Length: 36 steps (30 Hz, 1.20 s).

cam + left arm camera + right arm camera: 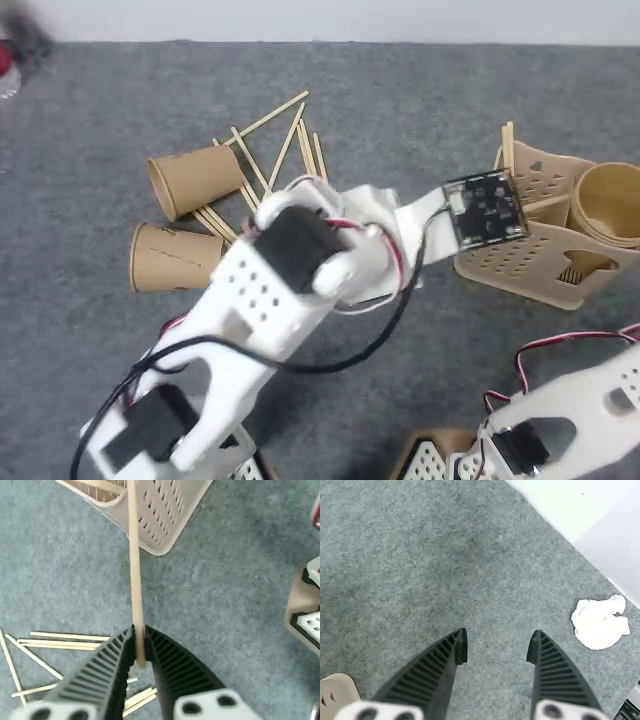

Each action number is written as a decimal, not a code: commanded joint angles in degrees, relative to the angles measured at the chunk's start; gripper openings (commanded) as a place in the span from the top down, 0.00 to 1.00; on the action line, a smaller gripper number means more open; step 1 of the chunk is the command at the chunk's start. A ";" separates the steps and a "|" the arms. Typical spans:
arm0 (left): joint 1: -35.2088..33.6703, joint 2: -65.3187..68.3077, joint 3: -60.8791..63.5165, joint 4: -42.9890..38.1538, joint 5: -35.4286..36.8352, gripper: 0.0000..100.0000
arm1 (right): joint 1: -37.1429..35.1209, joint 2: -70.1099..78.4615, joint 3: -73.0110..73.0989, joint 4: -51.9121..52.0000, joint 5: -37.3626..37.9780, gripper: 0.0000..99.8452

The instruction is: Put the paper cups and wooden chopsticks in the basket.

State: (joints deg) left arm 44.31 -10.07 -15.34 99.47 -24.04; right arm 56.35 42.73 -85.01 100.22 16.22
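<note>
My left gripper (139, 630) is shut on a wooden chopstick (133, 570) whose far end reaches over the rim of the perforated basket (165, 515). In the high view that arm stretches across the table to the basket (520, 262), which holds a paper cup (608, 205) and an upright chopstick (508, 148). Two more paper cups (195, 180) (175, 258) lie on their sides at the left, beside a scatter of loose chopsticks (275, 150). My right gripper (497, 647) is open over bare grey carpet, holding nothing.
A crumpled white tissue (600, 622) lies near the carpet's edge by the right gripper. The right arm (560, 420) sits at the front right, next to a tan perforated piece (430, 460). Several chopsticks (65, 641) lie below the left gripper.
</note>
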 commanded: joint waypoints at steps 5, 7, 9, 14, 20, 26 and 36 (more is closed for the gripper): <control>0.62 8.09 -19.12 1.23 3.25 0.98 | -0.84 -0.75 -1.93 1.19 0.62 0.80; 0.53 10.02 -23.34 1.23 4.13 0.98 | -0.84 -0.75 -1.93 1.19 0.62 0.80; 0.53 12.04 -26.33 1.23 4.22 0.98 | -0.84 -0.75 -1.93 1.19 0.62 0.80; 0.97 16.62 -32.48 1.14 6.68 0.97 | -0.66 -0.66 -1.93 1.19 0.79 0.80; 0.62 12.84 -29.58 1.41 8.70 0.95 | 0.22 0.75 -2.20 0.84 1.23 0.80; 0.62 -0.62 -9.19 1.32 6.33 0.99 | -0.57 3.56 -2.29 0.57 0.97 0.80; -7.47 -14.15 -2.68 1.32 7.91 0.98 | -1.10 3.03 -7.30 2.42 0.70 0.80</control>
State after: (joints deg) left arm 42.81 -17.89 -19.38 99.56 -17.27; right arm 56.09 47.30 -87.47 100.57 16.75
